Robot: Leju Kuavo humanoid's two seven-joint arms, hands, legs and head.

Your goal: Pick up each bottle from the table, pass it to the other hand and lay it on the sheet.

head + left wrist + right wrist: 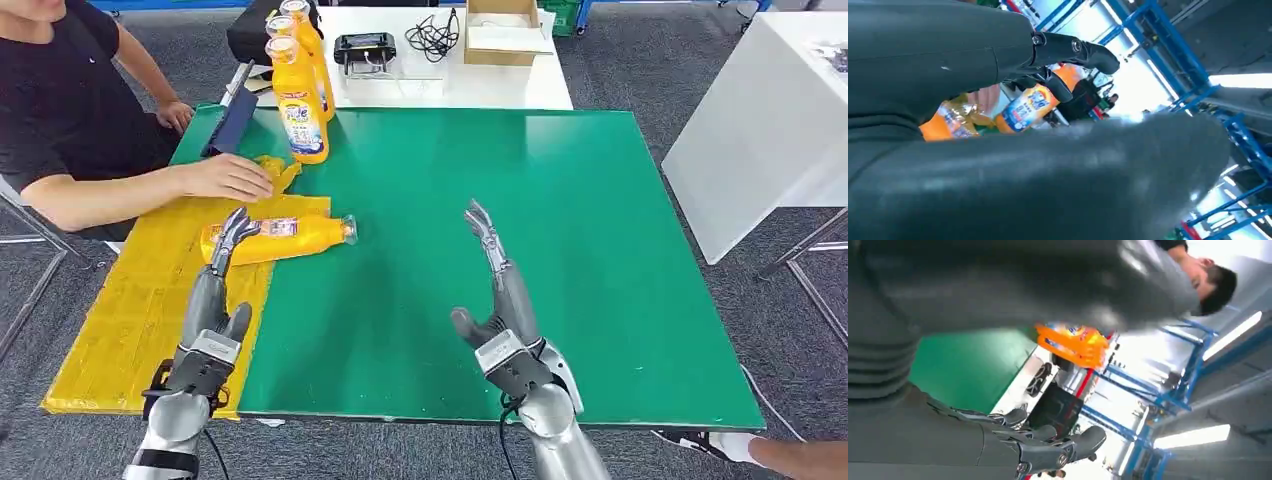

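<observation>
A bottle [278, 238] lies on its side at left centre, on the yellow sheet's [140, 310] edge, cap over the green table [560, 230]. The left hand [222, 290] reaches to it, fingers spread, gripping nothing. 3 bottles [300, 85] stand upper left. The right hand [495, 300] hovers open at centre. A person's hand [232, 177] rests on the sheet.

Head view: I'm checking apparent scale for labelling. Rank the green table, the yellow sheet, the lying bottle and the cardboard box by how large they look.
1. green table
2. yellow sheet
3. lying bottle and cardboard box look alike; the box stands farther off, so unranked.
</observation>
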